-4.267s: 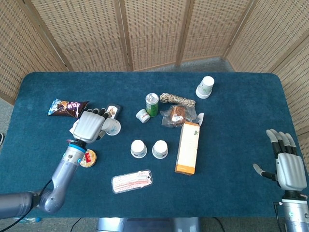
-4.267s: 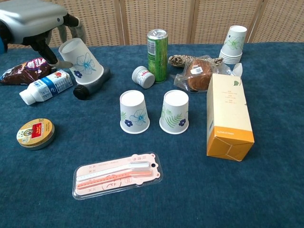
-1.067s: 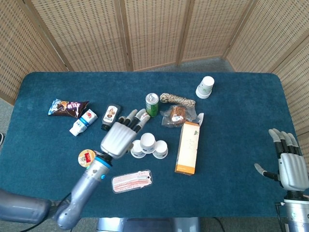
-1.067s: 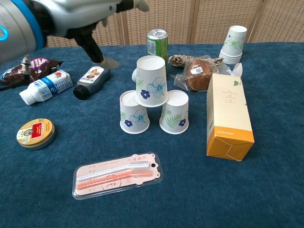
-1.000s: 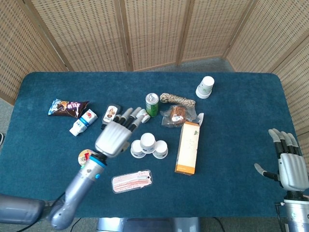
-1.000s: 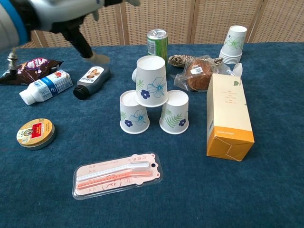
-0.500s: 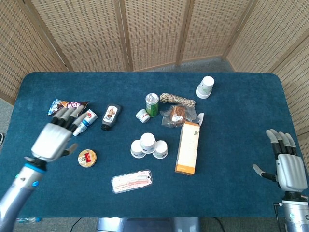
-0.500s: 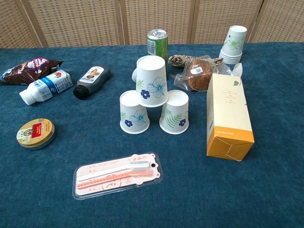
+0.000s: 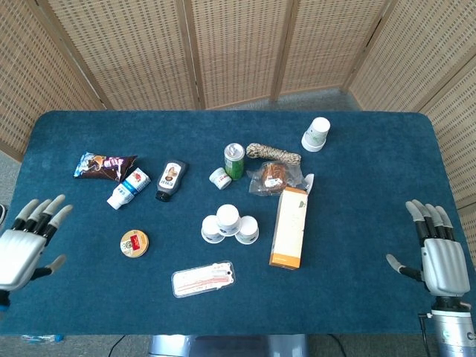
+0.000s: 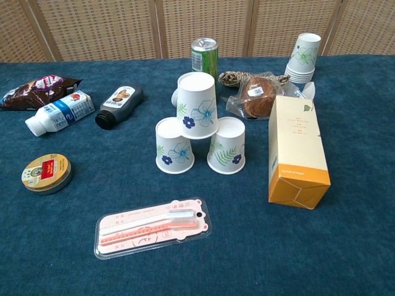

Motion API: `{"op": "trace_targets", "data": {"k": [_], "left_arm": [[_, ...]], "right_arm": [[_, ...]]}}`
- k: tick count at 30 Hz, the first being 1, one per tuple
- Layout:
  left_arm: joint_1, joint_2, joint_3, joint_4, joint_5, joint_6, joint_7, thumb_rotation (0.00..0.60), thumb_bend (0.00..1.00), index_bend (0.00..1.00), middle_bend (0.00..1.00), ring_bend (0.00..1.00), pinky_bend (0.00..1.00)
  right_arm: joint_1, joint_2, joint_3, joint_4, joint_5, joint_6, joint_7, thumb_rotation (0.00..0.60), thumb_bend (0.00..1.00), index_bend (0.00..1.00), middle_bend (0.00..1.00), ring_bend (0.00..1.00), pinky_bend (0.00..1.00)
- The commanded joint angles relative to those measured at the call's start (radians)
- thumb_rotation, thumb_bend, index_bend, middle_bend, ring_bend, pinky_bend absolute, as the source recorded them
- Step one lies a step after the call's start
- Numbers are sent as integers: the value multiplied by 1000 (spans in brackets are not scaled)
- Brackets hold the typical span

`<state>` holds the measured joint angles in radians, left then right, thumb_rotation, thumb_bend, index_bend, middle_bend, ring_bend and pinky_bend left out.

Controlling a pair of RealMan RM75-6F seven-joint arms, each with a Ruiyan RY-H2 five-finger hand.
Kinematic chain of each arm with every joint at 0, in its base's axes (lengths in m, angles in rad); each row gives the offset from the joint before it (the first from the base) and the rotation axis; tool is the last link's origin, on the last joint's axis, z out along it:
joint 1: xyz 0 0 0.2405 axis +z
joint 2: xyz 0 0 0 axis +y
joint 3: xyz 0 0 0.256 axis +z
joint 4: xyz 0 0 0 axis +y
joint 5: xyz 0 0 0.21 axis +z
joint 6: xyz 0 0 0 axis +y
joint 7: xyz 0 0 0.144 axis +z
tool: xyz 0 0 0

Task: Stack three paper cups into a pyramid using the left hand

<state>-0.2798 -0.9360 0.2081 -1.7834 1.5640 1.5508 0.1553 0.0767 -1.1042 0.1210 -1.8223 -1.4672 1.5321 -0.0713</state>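
Three upside-down paper cups form a small pyramid at the table's middle. The left bottom cup [image 10: 173, 146] and the right bottom cup [image 10: 227, 145] stand side by side, and the top cup [image 10: 197, 106] rests across both. From the head view the top cup [image 9: 228, 216] hides part of the two beneath. My left hand [image 9: 21, 245] is open at the table's left edge, far from the cups, holding nothing. My right hand [image 9: 434, 256] is open at the far right edge, fingers spread. Neither hand shows in the chest view.
An orange carton [image 10: 297, 151] lies right of the pyramid. A green can [image 10: 205, 63], small white jar [image 9: 219, 178], wrapped bun [image 10: 255, 96] and cup stack [image 10: 303, 58] sit behind. Bottles [image 10: 60, 113], snack bag [image 10: 38, 89], round tin [image 10: 45, 172] lie left; a toothbrush pack [image 10: 153, 226] lies in front.
My left hand set the third cup on the two bottom cups, let go, and has drawn back left and toward me to the table edge. The right hand has barely moved.
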Motion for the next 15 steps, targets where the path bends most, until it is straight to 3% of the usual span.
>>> {"op": "trace_targets", "data": {"k": [1,8,15], "left_arm": [[62,-37,12,52,23,49,-58,600,287,0,0,0,0],[144,-82,-9,137,48,119,-143,600,287,0,0,0,0],[170,-88,-29,166,64,115,-214,600,286,0,0,0,0]], "right_arm": [[-1,1,0,-1,0,1,1,600,193,14,0,0,0],[-1,2,3,-2,3,1,-2,600,193,14,0,0,0],[0,0,-2,-2,1,-1,-21,600,194,14,0,0,0]]}}
